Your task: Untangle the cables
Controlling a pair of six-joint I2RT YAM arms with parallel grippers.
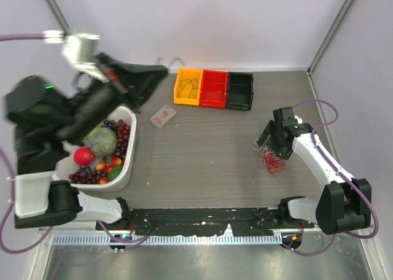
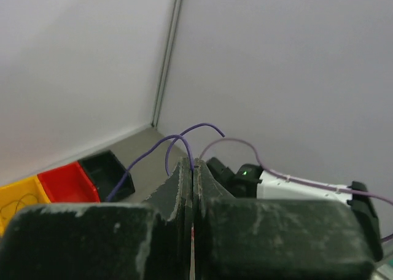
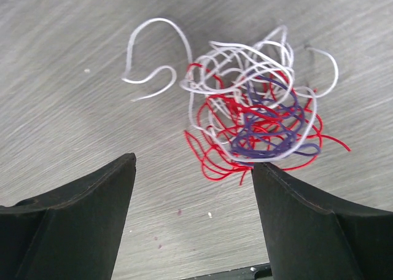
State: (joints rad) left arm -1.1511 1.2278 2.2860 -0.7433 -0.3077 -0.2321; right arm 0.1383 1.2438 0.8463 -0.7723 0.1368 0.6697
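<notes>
1. When viewed from above, found the cables (image 1: 271,161) bunched in one small knot on the table (image 1: 202,151), near the right edge and roughly midway between the near and far edges.
2. Made out three strands in the right wrist view: a white strand (image 3: 147,53) looping out to one side, a red strand (image 3: 206,163) and a dark purplish strand (image 3: 270,139), all threaded through each other and lying flat on the wood.
3. Saw the right gripper (image 1: 268,147) hanging low at the far side of the knot, jaws spread wide and holding nothing.
4. Placed the knot just beyond the fingers (image 3: 92,212), closer to the right-hand one than to the other. Could not judge contact between that fingertip and the red loops.
5. Found the left gripper (image 2: 193,169) pressed fully together with a thin purple strand in it, lifted high above the far left corner of the table and blurred in the top view.
6. Noted a white tub (image 1: 126,169) of fruit by the left edge, a yellow bin (image 1: 188,86), a red bin (image 1: 215,88) and a black bin (image 1: 240,91) side by side at the far edge, and a small card (image 1: 163,115) between the tub and the bins.
</notes>
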